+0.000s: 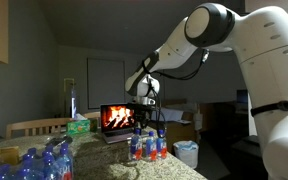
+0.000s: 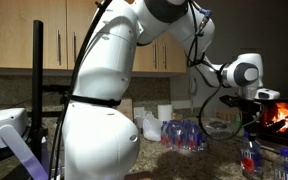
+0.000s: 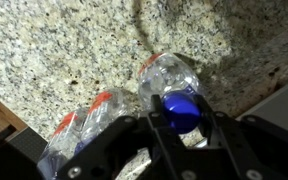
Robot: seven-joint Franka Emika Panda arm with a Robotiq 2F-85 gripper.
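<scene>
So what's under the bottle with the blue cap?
The speckled counter shows around the bottle. The spot right beneath is hidden by the bottle and the gripper.

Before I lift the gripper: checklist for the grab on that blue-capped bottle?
1. Blue-capped bottle centred between the fingers of the gripper: ok.
2. Jaws closed on the cap: ok.
3. Bottle upright on the counter: ok, seen cap-on.
4. Other bottles clear of the fingers: not ok, close beside.
5. Gripper low enough on the cap: ok.
6. Laptop out of the way: ok.
</scene>
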